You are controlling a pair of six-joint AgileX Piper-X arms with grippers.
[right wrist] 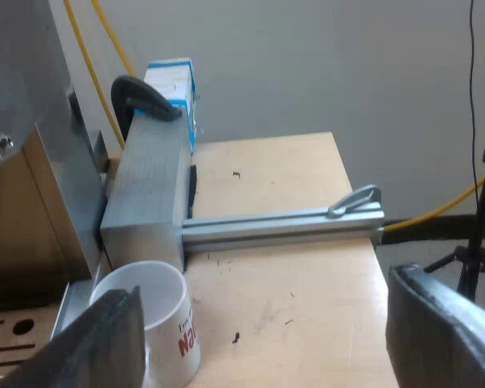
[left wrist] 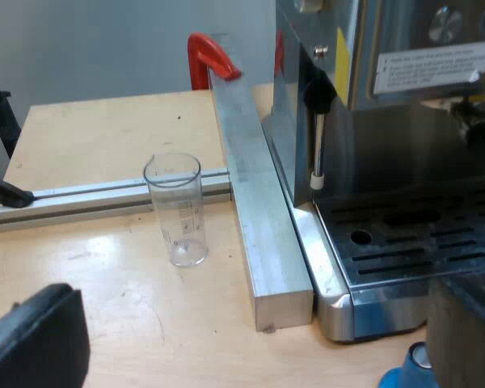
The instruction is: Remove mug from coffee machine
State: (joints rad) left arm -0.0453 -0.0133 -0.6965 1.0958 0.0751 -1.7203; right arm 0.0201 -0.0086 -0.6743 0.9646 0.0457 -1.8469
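Observation:
A white mug [right wrist: 168, 317] with red lettering stands upright on the wooden table, close against the edge of the espresso machine's drip tray [right wrist: 16, 343]. My right gripper [right wrist: 267, 327] is open around it, with the mug just inside one finger [right wrist: 105, 343] and partly hidden by it. The other finger [right wrist: 449, 327] is far off over bare table. My left gripper [left wrist: 255, 327] is open and low over the table, in front of the espresso machine [left wrist: 388, 97]. Nothing is between its fingers. The machine's slotted drip tray [left wrist: 412, 242] holds nothing.
A measuring glass [left wrist: 176, 208] stands upright on the table beside an aluminium bar [left wrist: 255, 210] that runs along the machine's side. A red clamp [left wrist: 210, 58] holds the bar. A blue tamper [left wrist: 406, 373] sits by my left gripper's right finger. A black clamp [right wrist: 145, 97] and a rail [right wrist: 283, 222] lie beyond the mug.

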